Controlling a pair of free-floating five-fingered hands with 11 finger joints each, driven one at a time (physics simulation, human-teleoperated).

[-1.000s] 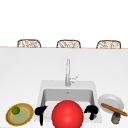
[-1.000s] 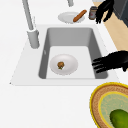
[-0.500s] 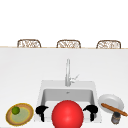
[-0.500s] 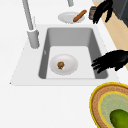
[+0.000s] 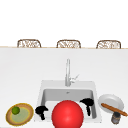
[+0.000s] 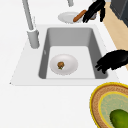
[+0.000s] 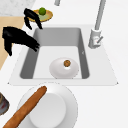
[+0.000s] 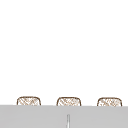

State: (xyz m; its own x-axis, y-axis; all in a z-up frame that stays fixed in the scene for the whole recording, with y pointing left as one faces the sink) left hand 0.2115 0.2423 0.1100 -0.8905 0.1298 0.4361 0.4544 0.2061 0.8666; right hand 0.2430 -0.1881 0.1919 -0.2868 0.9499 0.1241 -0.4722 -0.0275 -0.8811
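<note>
Evidently little has changed in the last second. My right hand [image 5: 87,102] has edged slightly up over the grey steel sink [image 6: 25,72]. My left hand [image 5: 41,110] hangs where it was at the sink's near-left rim. Both sets of fingers [image 6: 101,65] droop relaxed and hold nothing.

Below and between the hands, a white round bowl [image 6: 65,68] carrying a small brown lump [image 6: 60,65] sits untouched on the basin floor.

On the table [image 5: 25,70]:
- To the right, a white plate [image 5: 112,100] bears a long brown bread stick [image 5: 113,109], with a dark jar [image 5: 115,118] beside it.
- To the left, a yellow-rimmed woven plate [image 5: 25,117] holds a green lime [image 5: 16,110].

A red ball [image 5: 67,116] blocks the front view of the basin. The tall steel tap [image 5: 67,72] stands well behind.
</note>
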